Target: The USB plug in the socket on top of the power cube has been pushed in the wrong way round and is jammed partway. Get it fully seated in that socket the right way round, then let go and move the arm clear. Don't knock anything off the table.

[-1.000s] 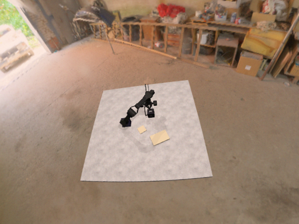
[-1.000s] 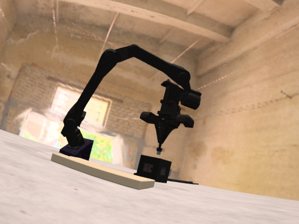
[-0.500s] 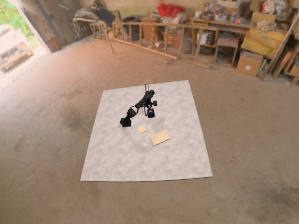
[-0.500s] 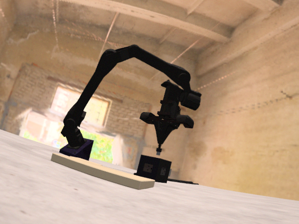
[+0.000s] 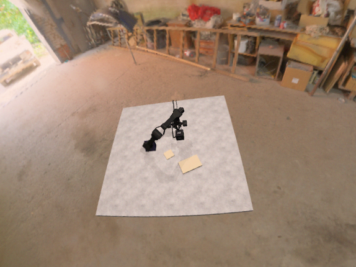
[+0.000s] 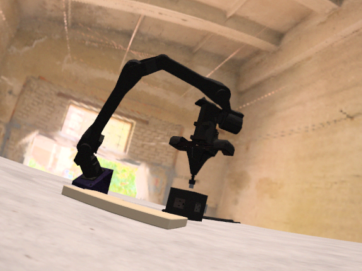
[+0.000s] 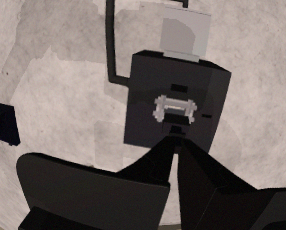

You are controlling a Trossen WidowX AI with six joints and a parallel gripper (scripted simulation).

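The black power cube (image 6: 186, 203) (image 7: 175, 99) (image 5: 179, 135) stands on the grey table, with a cable running off behind it. My gripper (image 6: 192, 176) (image 7: 175, 145) points straight down over the cube and is shut on the small USB plug (image 6: 192, 183). The plug hangs a little above the cube's top, clear of it. In the wrist view the light-rimmed socket (image 7: 174, 106) on the cube's top shows just ahead of my fingertips. The plug itself is mostly hidden by the fingers there.
A flat tan board (image 6: 126, 208) (image 5: 190, 164) lies in front of the cube, and a smaller tan square (image 5: 169, 154) lies near the arm's base (image 5: 150, 145) (image 6: 93, 180). A pale block (image 7: 180, 31) sits behind the cube. The black cable (image 7: 112, 28) trails toward the table's back edge.
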